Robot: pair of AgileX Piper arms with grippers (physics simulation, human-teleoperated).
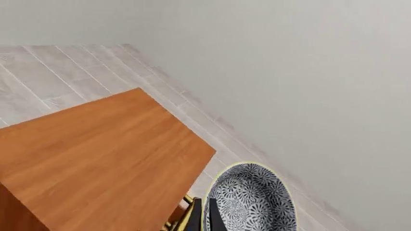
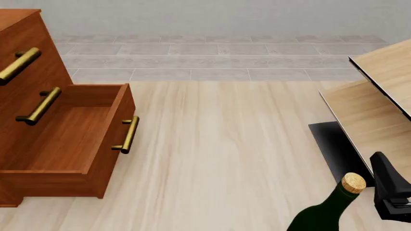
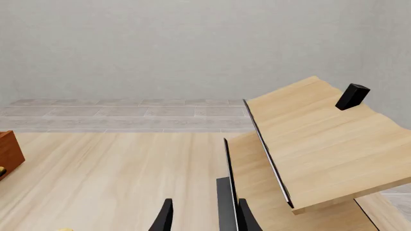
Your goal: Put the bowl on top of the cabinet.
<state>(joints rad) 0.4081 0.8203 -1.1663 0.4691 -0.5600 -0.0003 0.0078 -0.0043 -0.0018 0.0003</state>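
Observation:
The bowl [image 1: 253, 202], white with a fine grey-blue pattern and a pale rim, shows in the left wrist view with its inside facing the camera. My left gripper [image 1: 205, 215] is shut on its rim, one dark finger inside and one outside. The cabinet's reddish-brown flat top [image 1: 96, 159] lies below and beside the bowl, which hangs just past its corner. In the front view the cabinet [image 2: 38, 101] stands at the left with one drawer [image 2: 70, 134] pulled open; bowl and left gripper are out of that view. My right gripper [image 3: 207, 216] is open, holding nothing, low at the right [image 2: 390, 190].
A dark green bottle [image 2: 327, 211] with a cork stands at the front right, next to the right gripper. Pale light-wood panelled furniture [image 2: 378, 96] with black edges fills the right side. Brass bar handles [image 2: 128, 134] stick out from the drawers. A grey wall stands behind.

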